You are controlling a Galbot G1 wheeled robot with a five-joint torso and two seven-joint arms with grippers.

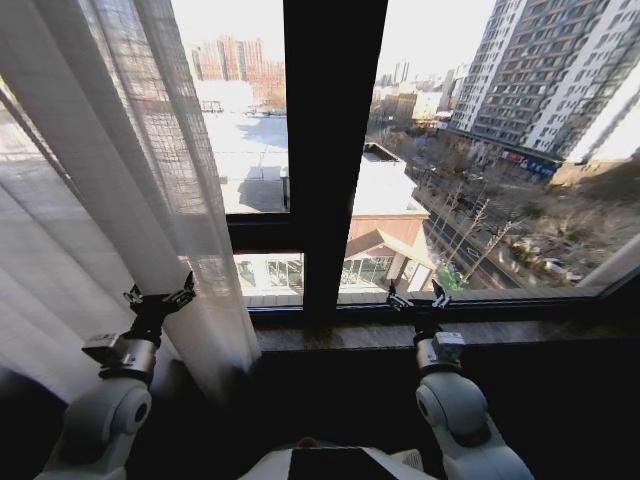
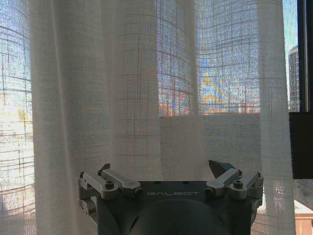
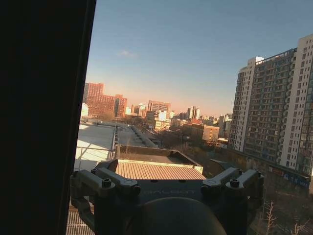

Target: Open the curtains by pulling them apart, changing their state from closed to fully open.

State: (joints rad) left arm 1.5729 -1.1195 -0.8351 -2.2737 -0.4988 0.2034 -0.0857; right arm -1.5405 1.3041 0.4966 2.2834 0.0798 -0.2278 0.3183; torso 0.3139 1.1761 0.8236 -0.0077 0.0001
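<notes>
The left curtain (image 1: 110, 190), sheer white with long pleats, hangs bunched over the left part of the window. My left gripper (image 1: 158, 300) is open just in front of its lower folds, with nothing between the fingers. In the left wrist view the curtain (image 2: 146, 88) hangs close ahead of the spread left gripper (image 2: 168, 174). A pale strip outside the glass shows at the far right edge. My right gripper (image 1: 418, 298) is open near the sill, facing bare glass, and the right wrist view shows the right gripper (image 3: 166, 177) spread wide with city beyond.
A thick dark vertical window frame bar (image 1: 330, 150) splits the glass in the middle, and also appears as the frame bar (image 3: 44, 112). A dark sill (image 1: 450, 330) runs under the window in front of both arms. Buildings and streets lie outside.
</notes>
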